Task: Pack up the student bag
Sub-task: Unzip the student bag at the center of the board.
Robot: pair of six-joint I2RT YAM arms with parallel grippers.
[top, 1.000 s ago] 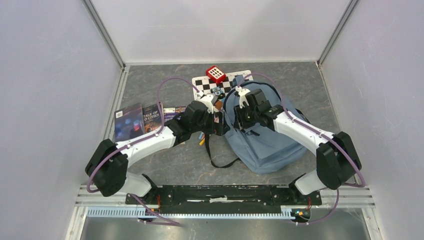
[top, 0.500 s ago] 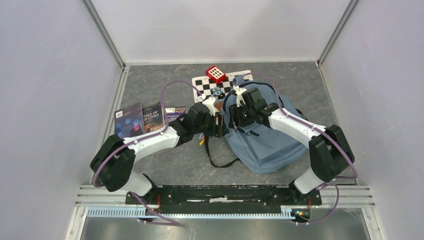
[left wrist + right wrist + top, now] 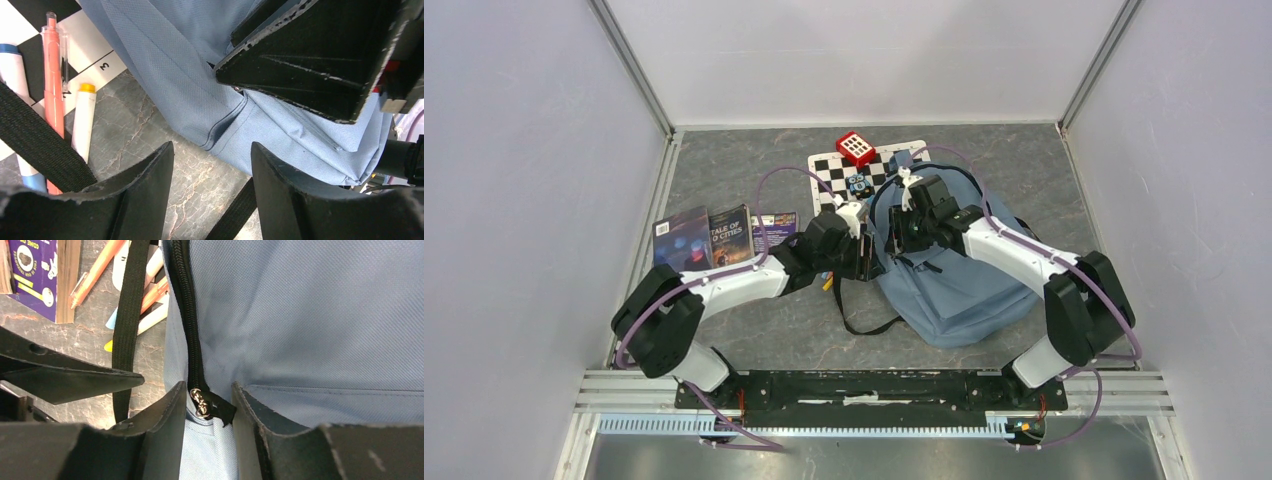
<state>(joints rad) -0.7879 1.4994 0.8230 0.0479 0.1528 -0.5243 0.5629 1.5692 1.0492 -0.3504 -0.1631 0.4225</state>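
The large soft blue-grey fabric backpack [image 3: 964, 290] lies right of centre on the grey bench [image 3: 754, 180]. The left gripper [image 3: 211, 150] is apart beside it. The right gripper [image 3: 207, 390] sits around the metal zipper pull [image 3: 199, 402]; whether it is clamped I cannot tell.

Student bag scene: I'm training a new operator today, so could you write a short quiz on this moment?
1. True or false: the red keypad block is already inside the student bag.
2. In the right wrist view, what sits between the fingers of the right end effector? A) a ruler B) the zipper pull C) a water bottle
3. Fill in: in the top view, the books lie to the bag's ____.

Key: 1 false; 2 B; 3 left.
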